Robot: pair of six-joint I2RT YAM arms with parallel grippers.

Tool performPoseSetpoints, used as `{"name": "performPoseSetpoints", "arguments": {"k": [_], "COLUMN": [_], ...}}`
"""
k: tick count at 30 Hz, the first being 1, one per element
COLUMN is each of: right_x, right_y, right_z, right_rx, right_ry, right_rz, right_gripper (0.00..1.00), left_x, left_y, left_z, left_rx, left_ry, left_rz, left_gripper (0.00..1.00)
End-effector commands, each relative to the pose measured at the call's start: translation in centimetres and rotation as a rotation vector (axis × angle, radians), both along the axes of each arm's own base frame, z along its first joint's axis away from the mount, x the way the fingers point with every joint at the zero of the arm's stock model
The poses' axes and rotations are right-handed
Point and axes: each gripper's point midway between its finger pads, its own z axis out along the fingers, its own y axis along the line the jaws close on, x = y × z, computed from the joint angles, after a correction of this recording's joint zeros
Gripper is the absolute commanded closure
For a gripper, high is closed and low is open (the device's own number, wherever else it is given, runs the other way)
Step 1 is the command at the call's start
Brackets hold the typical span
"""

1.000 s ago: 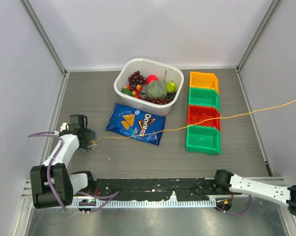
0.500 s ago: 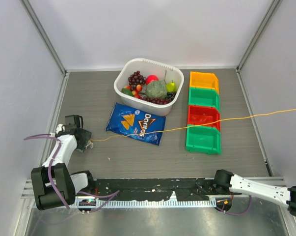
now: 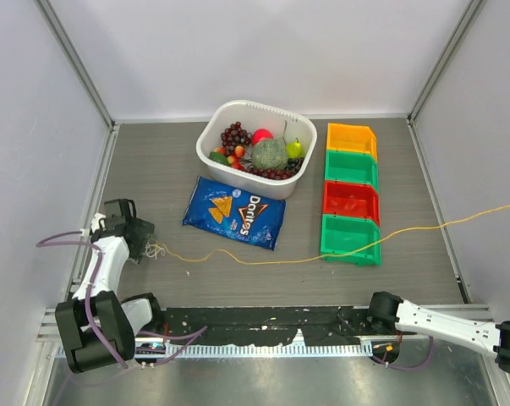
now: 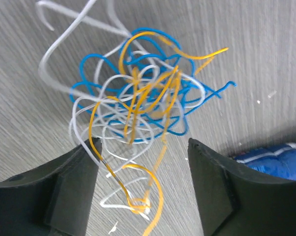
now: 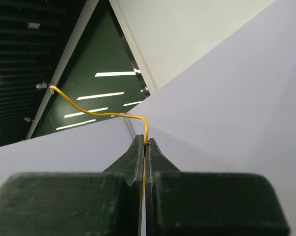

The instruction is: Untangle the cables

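The cables (image 4: 138, 101) form one loose knot of blue, white and yellow cords on the table. In the left wrist view my left gripper (image 4: 142, 147) is open just short of the knot, and only trailing white and yellow loops lie between its fingers. From above, the knot (image 3: 157, 251) rests beside the left gripper (image 3: 143, 240) near the left wall. One yellow cable (image 3: 263, 260) leads out of it and sags across the table to the right edge. My right gripper (image 5: 146, 143) is shut on that yellow cable (image 5: 108, 114), raised off to the right, outside the top view.
A blue Doritos bag (image 3: 235, 211) lies mid-table, its corner also in the left wrist view (image 4: 275, 160). Behind it stands a white tub (image 3: 211, 144) of fruit. A row of orange, green, red and green bins (image 3: 349, 238) stands on the right, and the yellow cable passes its near end.
The yellow cable was taut above the table and now sags onto it. My left gripper has drawn back to the left and opened wider, leaving the knot on the table.
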Motion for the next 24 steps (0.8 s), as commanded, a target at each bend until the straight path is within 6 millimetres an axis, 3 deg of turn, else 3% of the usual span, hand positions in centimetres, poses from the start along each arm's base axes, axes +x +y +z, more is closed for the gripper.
{"name": "performPoseSetpoints", "arguments": {"k": [1,5,9,11,14,18,22,23,24], "right_x": [3.3,8.1,11.6,12.2,12.6,13.4,13.6,13.6,13.7], "right_y": [7.7,19.0,29.7,34.4,39.4,45.7,49.1,49.7,50.3], "right_z": [-1.6,-6.8,-14.5,-18.5,-24.5,-35.0,-43.1,-43.9,-46.1], "right_rx": [-0.08,-0.289,-0.523,-0.649,-0.792,-1.021,-1.154,-1.149,-1.18], "right_ry": [0.096,0.243,0.401,0.442,0.51,0.662,0.799,0.813,0.847], "right_rz": [0.071,0.117,0.197,0.271,0.364,0.466,0.526,0.543,0.551], "right_gripper": [0.99,0.99,0.99,0.99,0.99,0.99,0.99,0.99,0.99], "left_x": [2.8,3.9,3.9,4.0,4.0,3.6,3.3,3.2,3.2], "left_y": [-1.1,-2.2,-2.4,-2.9,-4.0,-4.7,-4.8,-4.9,-5.1], "left_z": [3.8,6.9,9.0,9.7,9.7,8.1,7.0,6.8,6.6], "left_rx": [-0.014,-0.005,0.032,0.029,-0.023,-0.088,-0.102,-0.111,-0.119], "left_ry": [-0.16,-0.253,-0.29,-0.32,-0.333,-0.277,-0.264,-0.265,-0.269], "left_rz": [-0.136,-0.267,-0.334,-0.368,-0.398,-0.399,-0.389,-0.385,-0.382], "left_gripper": [0.21,0.16,0.17,0.18,0.2,0.22,0.22,0.22,0.22]}}
